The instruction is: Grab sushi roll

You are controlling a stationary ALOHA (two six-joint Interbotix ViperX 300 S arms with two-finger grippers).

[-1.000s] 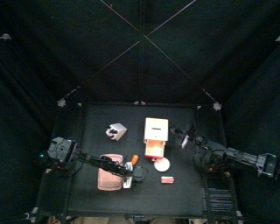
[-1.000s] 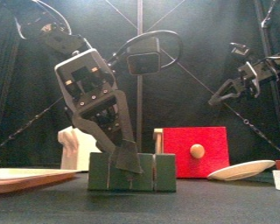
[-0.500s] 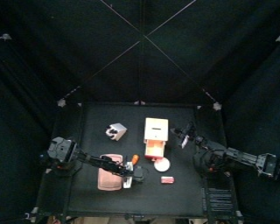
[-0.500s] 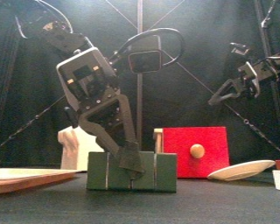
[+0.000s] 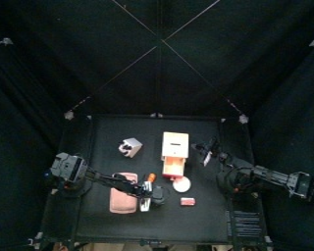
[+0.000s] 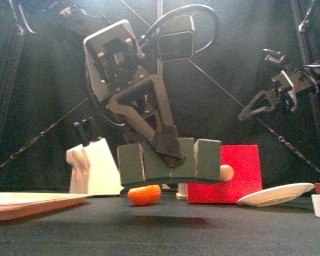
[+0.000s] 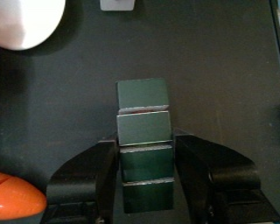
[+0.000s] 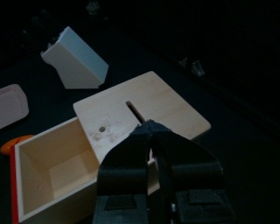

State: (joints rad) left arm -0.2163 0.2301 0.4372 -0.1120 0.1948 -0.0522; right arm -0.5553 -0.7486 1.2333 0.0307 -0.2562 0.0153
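Note:
The sushi roll is a dark green row of blocks. My left gripper is shut on it, one jaw on each long side. In the front view the sushi roll hangs clear above the table under the left gripper, tilted a little. From the top view the left gripper is at the table's front middle. My right gripper is shut with nothing in it and hovers just to the right of the wooden box, high at the right in the front view.
An orange piece lies on the table just behind the lifted roll. A red-sided wooden box, a white plate, a white block and a pink tray stand around it.
My left gripper closed a little on the sushi roll and lifted it off the table. The orange piece behind it now shows. The right arm has stayed put.

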